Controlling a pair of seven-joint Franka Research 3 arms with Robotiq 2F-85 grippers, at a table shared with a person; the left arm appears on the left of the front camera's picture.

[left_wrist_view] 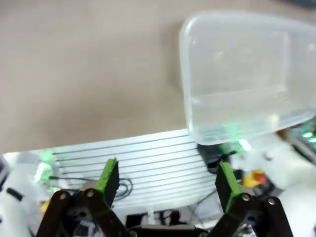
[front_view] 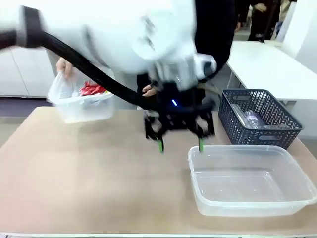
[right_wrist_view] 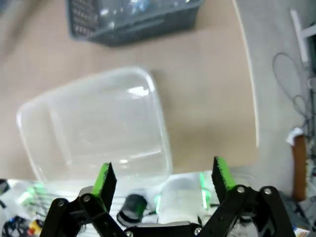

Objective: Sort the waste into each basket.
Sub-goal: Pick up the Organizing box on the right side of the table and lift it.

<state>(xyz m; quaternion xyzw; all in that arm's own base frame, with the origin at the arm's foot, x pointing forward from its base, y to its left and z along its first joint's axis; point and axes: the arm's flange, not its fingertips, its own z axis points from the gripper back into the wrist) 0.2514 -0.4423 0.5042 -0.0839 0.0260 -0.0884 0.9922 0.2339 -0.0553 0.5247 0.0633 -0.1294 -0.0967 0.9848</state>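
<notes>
A clear tub [front_view: 242, 207] with a rolled rim was seen on the table [front_view: 89, 178] at 4 o'clock in the front view, see-through and colourless, its long axis run from 9 to 3 o'clock. A dark grey basket [front_view: 247, 134] with lattice walls was set just behind it at 2 o'clock, and a clear bottle [front_view: 253, 119] was laid inside; which way the bottle pointed could not be told. A held tub [front_view: 79, 111] with red cans [front_view: 91, 89] in it was gripped by a person's hand [front_view: 64, 67] at 10 o'clock, by the table's far edge. The left gripper [front_view: 180, 146] was hung over the table with jaws spread apart, clamped on nothing, and the clear tub's near corner was placed just at its 4 o'clock. In the right wrist view the right gripper [right_wrist_view: 162, 170] was likewise spread wide and empty, the clear tub being found at its 11 o'clock and the dark grey basket beyond, near 12.
</notes>
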